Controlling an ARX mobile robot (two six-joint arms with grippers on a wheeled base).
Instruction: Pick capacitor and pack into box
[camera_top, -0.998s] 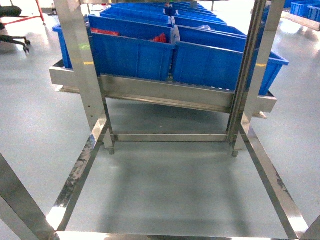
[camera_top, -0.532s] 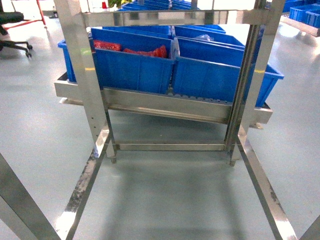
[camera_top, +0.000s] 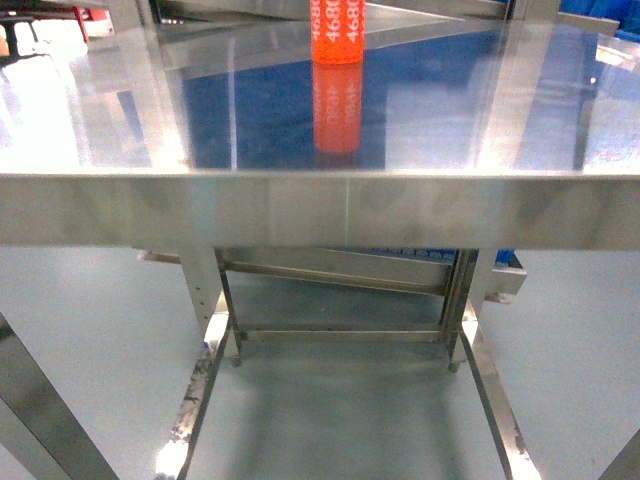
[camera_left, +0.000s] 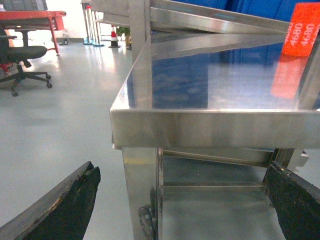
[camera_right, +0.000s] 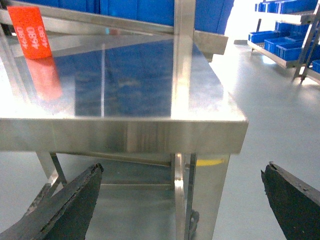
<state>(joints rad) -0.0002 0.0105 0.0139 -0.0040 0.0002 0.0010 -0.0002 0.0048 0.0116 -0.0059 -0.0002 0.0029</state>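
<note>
Left gripper (camera_left: 180, 200) is spread wide, both dark fingers (camera_left: 65, 210) low in the left wrist view, nothing between them, hanging below the table edge. Right gripper (camera_right: 180, 205) is likewise spread, two worn black fingers (camera_right: 70, 205) at the bottom corners of its view, empty. Neither gripper shows in the head view. Straight ahead of both is one stainless steel table (camera_top: 320, 210); its front lip runs across the whole head view and stands between the grippers and anything on top. One orange cylinder (camera_top: 338, 30) printed "4680" stands upright on the tabletop toward the far side, its top cut off by the frame, its reflection on the shiny surface beneath it; it shows at the right in the left wrist view (camera_left: 303, 30) and at the left in the right wrist view (camera_right: 29, 31). Cannot tell if this is the capacitor. The pink box is not visible in any view. Under the table, steel legs and crossbars (camera_top: 340, 335) over grey floor (camera_top: 90, 330). One black office chair (camera_left: 20, 60) far left, blue bins on a side rack (camera_right: 285, 37) far right.
</note>
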